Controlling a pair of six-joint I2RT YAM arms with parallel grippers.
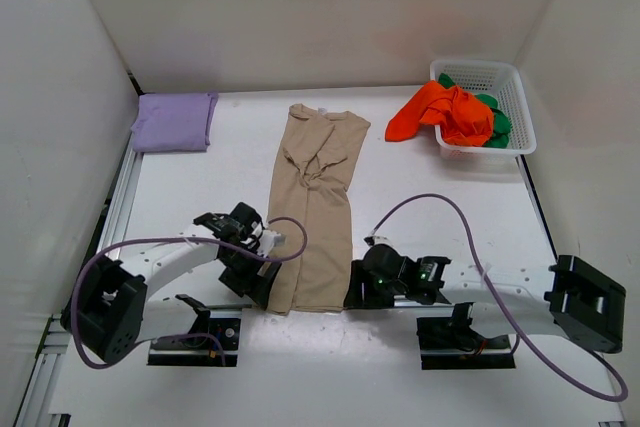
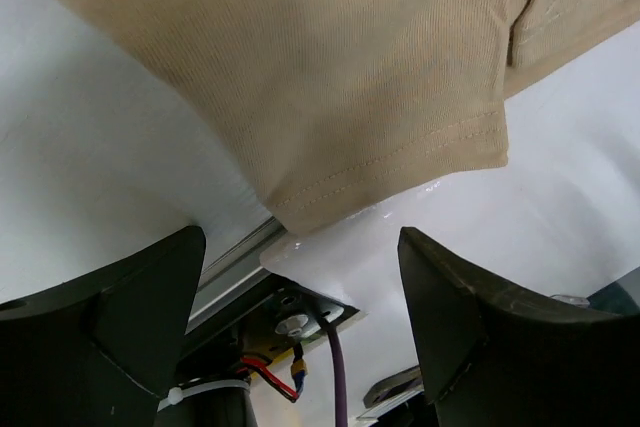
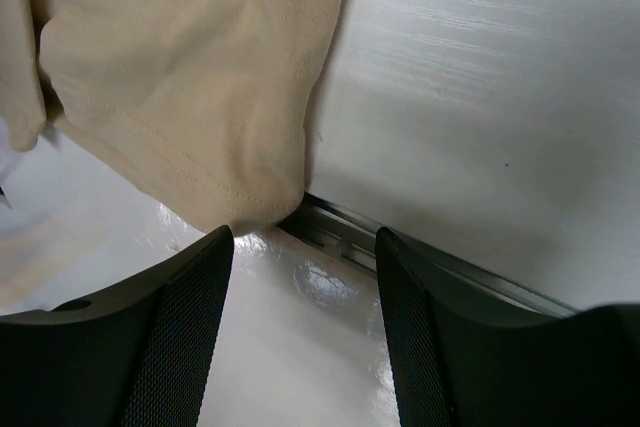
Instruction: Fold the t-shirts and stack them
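The beige t-shirt [image 1: 318,197] lies lengthwise in the middle of the table, sleeves folded in, hem toward the arms. My left gripper [image 1: 264,289] is low at the hem's left corner. In the left wrist view this gripper [image 2: 300,247] is open, with the beige hem [image 2: 330,77] just beyond its fingertips and nothing between them. My right gripper [image 1: 358,287] is at the hem's right corner. It [image 3: 303,237] is open too, the shirt's corner [image 3: 190,77] just ahead of its left finger. The lavender t-shirt [image 1: 175,122] lies folded at the back left. The orange-red t-shirt [image 1: 440,112] and the green t-shirt [image 1: 497,125] are bunched together at the back right.
A white mesh basket [image 1: 520,97] at the back right holds the green shirt and part of the orange-red one, which spills over its left rim. White walls close in the table on three sides. A metal rail [image 3: 400,247] runs along the table's near edge under the grippers.
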